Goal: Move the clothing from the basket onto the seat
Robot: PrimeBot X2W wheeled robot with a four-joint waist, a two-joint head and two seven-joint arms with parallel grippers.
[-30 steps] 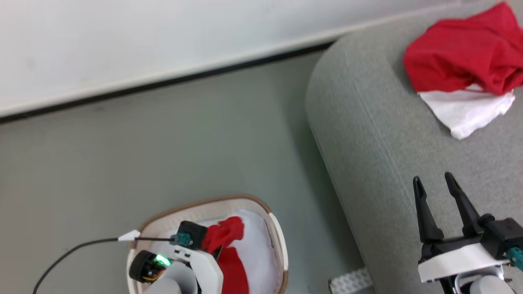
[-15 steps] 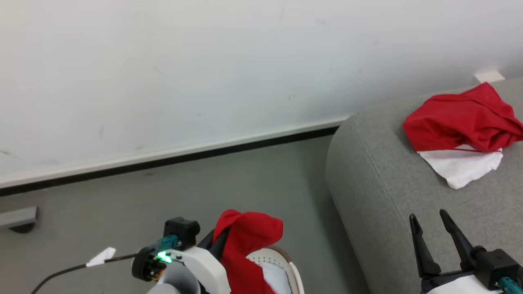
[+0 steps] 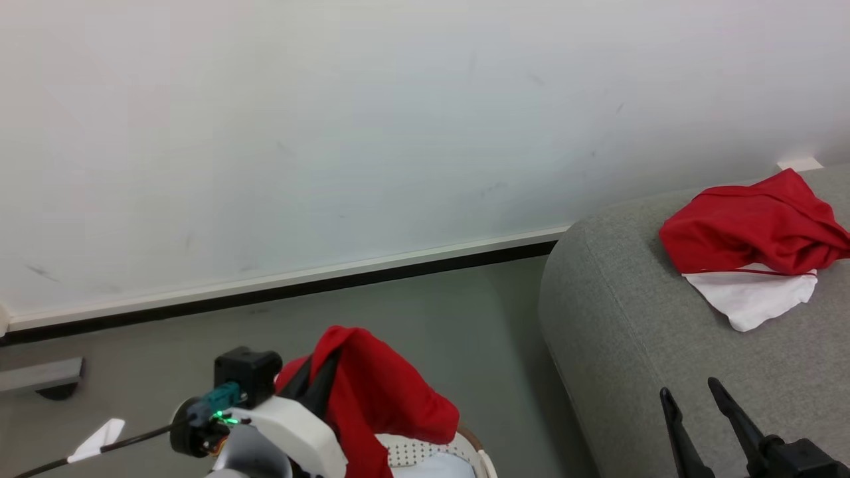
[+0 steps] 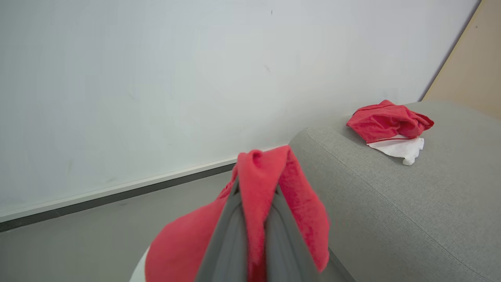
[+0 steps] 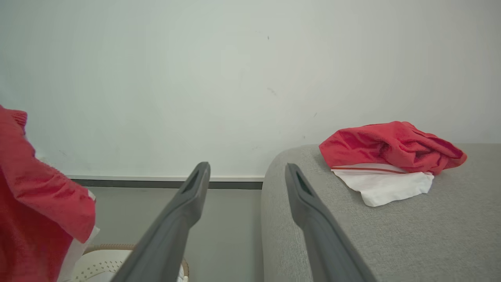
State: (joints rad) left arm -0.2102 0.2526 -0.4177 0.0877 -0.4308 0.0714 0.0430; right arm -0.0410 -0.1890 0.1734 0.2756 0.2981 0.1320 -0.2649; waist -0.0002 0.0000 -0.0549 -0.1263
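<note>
My left gripper [image 3: 325, 362] is shut on a bright red garment [image 3: 382, 398], which drapes over its fingers above the basket [image 3: 431, 451] at the bottom of the head view. In the left wrist view the same red garment [image 4: 266, 184] is pinched between the two closed fingers [image 4: 231, 235]. A second red garment with a white panel [image 3: 750, 239] lies crumpled on the grey seat [image 3: 631, 332], also seen as the red and white garment [image 5: 387, 156] in the right wrist view. My right gripper [image 3: 690, 392] is open over the seat's front, with nothing between its fingers [image 5: 184, 207].
A white wall with a dark skirting strip [image 3: 299, 285] runs behind the grey floor [image 3: 431, 305]. A pale sheet [image 3: 438, 468] lies inside the basket. A black cable with a white tag [image 3: 96, 441] trails off my left wrist. A grey block [image 3: 40, 375] sits at the far left.
The head camera has tilted up, showing more wall. My left gripper has lifted the red garment out of the basket and higher. The right gripper stays open.
</note>
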